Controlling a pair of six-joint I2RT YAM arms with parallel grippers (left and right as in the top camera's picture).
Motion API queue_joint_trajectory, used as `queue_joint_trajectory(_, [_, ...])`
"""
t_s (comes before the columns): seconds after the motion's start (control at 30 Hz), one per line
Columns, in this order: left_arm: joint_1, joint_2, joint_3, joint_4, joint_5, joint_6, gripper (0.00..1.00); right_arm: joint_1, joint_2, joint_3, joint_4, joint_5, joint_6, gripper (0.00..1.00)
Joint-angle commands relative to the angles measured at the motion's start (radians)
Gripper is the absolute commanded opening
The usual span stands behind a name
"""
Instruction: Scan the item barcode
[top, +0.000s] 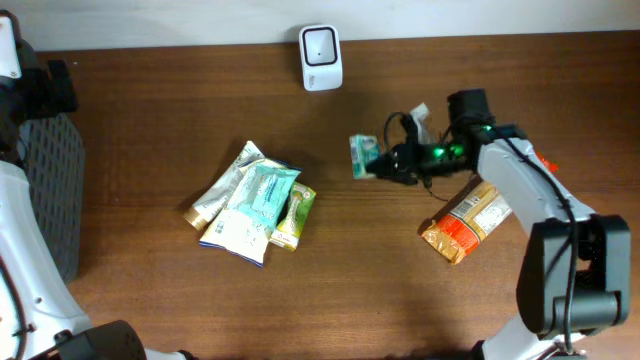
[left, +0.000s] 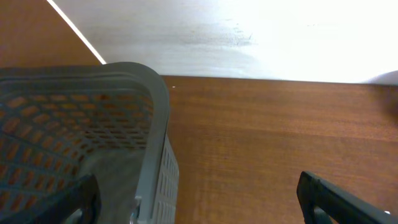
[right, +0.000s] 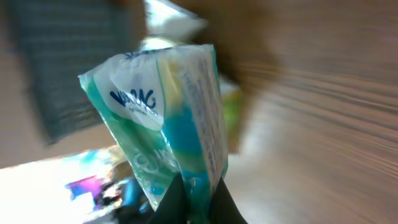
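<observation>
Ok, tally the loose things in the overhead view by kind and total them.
Soft plastic packets: 5 (beige packet, teal-and-white packet, green packet, orange packet, small teal packet in the right gripper)
White plastic barcode scanner: 1
Grey mesh plastic basket: 1
Total: 7

- Left arm (top: 25, 230) rises along the left edge of the overhead view, close to its own base.
- Left gripper (left: 199, 208) — jaws spread wide, nothing between them.
- Right arm (top: 525, 185) reaches from its base up and leftward, elbow bent.
- Right gripper (top: 378, 163) points left — fingers (right: 177, 202) pinched together on a teal packet (right: 168, 124).
</observation>
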Motion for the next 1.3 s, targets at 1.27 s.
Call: queue_joint_trajectory(1.27, [-0.001,-0.015,0.007,0.002,0.003,0.015,0.99,0.466,0.847,1.213,0.467,1.933,-1.025,0.04])
